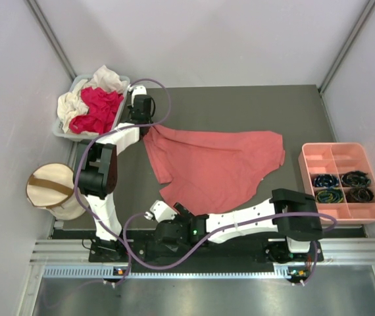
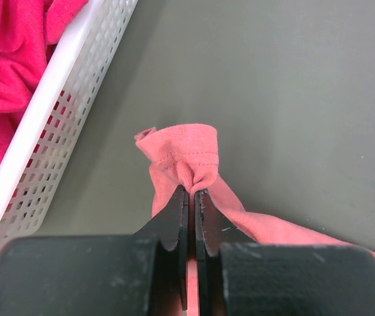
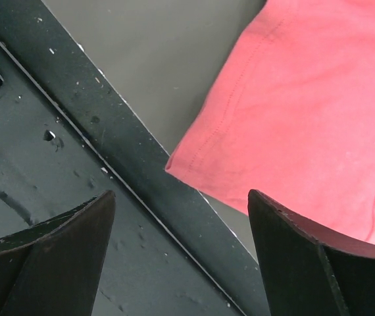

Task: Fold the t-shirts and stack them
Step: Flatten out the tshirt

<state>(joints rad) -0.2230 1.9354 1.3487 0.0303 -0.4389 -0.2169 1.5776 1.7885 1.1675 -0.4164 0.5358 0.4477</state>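
A large salmon-pink t-shirt (image 1: 220, 164) lies spread and rumpled on the dark table. My left gripper (image 1: 143, 128) is shut on a bunched corner of it at the back left, right beside the white basket. In the left wrist view the jaws (image 2: 192, 191) pinch the pink cloth (image 2: 187, 148). My right gripper (image 1: 174, 210) is open and empty at the near table edge. In the right wrist view it (image 3: 181, 191) hovers by the shirt's hem corner (image 3: 306, 112). A magenta-red shirt (image 1: 99, 108) and a cream-white one (image 1: 108, 79) lie crumpled in the basket.
The white mesh basket (image 1: 66, 131) stands at the table's back left, and its wall shows in the left wrist view (image 2: 56, 112). A pink compartment tray (image 1: 343, 151) with dark coiled items sits at the right. A cream drum bin (image 1: 52, 191) stands left of the table. A black rail (image 3: 108, 151) runs along the near edge.
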